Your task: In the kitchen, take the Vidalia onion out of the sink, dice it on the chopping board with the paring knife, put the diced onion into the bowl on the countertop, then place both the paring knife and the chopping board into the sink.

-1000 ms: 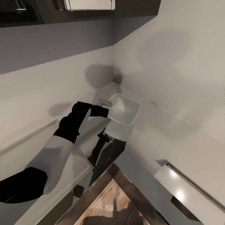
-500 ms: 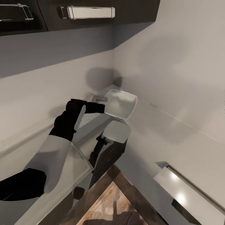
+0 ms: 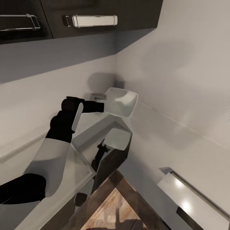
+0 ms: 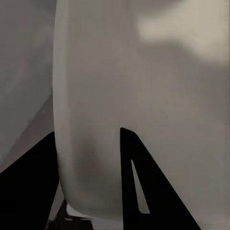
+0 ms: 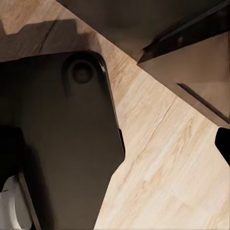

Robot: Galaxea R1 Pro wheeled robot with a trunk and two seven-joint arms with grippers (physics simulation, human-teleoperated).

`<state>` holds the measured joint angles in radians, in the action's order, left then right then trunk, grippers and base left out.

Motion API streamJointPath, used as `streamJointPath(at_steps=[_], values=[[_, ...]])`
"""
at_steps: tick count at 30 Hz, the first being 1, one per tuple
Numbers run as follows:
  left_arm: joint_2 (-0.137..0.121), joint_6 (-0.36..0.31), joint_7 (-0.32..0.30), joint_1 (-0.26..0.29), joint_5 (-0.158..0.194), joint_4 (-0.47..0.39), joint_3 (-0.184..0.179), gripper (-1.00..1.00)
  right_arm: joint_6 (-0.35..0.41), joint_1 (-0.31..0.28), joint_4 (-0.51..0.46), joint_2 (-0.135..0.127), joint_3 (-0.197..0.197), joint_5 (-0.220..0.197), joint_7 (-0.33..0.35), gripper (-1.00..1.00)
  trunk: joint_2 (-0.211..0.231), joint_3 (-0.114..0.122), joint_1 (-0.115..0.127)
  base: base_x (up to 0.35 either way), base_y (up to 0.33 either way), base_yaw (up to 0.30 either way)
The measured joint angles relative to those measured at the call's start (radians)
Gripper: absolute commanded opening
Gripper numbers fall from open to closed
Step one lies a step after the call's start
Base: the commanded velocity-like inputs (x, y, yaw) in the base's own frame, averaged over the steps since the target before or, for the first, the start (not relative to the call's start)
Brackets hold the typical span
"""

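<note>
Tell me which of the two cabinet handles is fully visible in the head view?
The right handle, the bright wide bar. The left handle is thinner, darker and cut by the picture's edge.

I see left gripper [image 3: 101, 106] clamped on near rim of white square bowl [image 3: 120, 101], bowl tilted, lifted clear above grey countertop [image 3: 153, 137]. Bowl hangs near wall corner, below dark upper cabinets [image 3: 95, 12] with chrome handle [image 3: 91, 20]. Wood floor [image 3: 110, 209] beneath countertop edge.

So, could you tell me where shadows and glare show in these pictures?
Head view: the bowl, held in the left gripper, throws a soft dark shadow on the wall corner behind it; bright glare spots sit on the shiny metal at the lower right. Left wrist view: the bowl looks soft and grey-shaded. Right wrist view: shadow crosses the wooden floor.
</note>
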<state>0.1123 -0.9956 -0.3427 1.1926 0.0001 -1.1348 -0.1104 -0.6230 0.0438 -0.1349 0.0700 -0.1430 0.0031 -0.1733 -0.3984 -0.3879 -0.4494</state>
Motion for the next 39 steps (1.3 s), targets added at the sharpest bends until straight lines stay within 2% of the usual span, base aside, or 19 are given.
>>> streamJointPath(at_steps=[6, 17, 22, 25, 28, 39], values=[[-0.002, 0.000, 0.001, 0.000, -0.004, -0.005, 0.001, -1.00, -0.033, 0.000, -0.028, 0.000, -0.002, -0.001, 0.000, 1.00, 0.000, 0.009, -0.001, -0.171, 0.000, 0.000], [-0.002, 0.000, 0.001, 0.000, -0.003, -0.005, 0.001, -1.00, -0.037, 0.000, -0.065, -0.001, -0.006, -0.003, 0.001, 1.00, 0.000, 0.010, -0.001, -0.323, 0.000, 0.026], [-0.002, 0.000, 0.001, 0.000, -0.005, -0.005, 0.001, -1.00, -0.036, 0.001, -0.101, -0.002, -0.005, -0.002, -0.004, 1.00, 0.000, 0.010, -0.001, -0.332, 0.000, 0.242], [-0.002, 0.000, 0.001, 0.000, -0.005, -0.005, 0.000, -1.00, -0.036, 0.001, -0.110, -0.019, -0.006, -0.006, -0.004, 1.00, 0.000, 0.010, -0.001, -0.332, 0.015, 0.276], [-0.002, 0.000, 0.001, 0.000, -0.005, -0.005, 0.000, -1.00, -0.036, 0.001, -0.112, -0.025, -0.006, -0.007, -0.004, 1.00, 0.000, 0.010, -0.001, -0.331, 0.079, 0.280], [-0.002, 0.000, 0.001, 0.000, -0.005, -0.005, 0.000, -1.00, -0.036, 0.001, -0.113, -0.028, -0.006, -0.008, -0.004, 1.00, 0.000, 0.010, -0.001, -0.331, 0.104, 0.281]])
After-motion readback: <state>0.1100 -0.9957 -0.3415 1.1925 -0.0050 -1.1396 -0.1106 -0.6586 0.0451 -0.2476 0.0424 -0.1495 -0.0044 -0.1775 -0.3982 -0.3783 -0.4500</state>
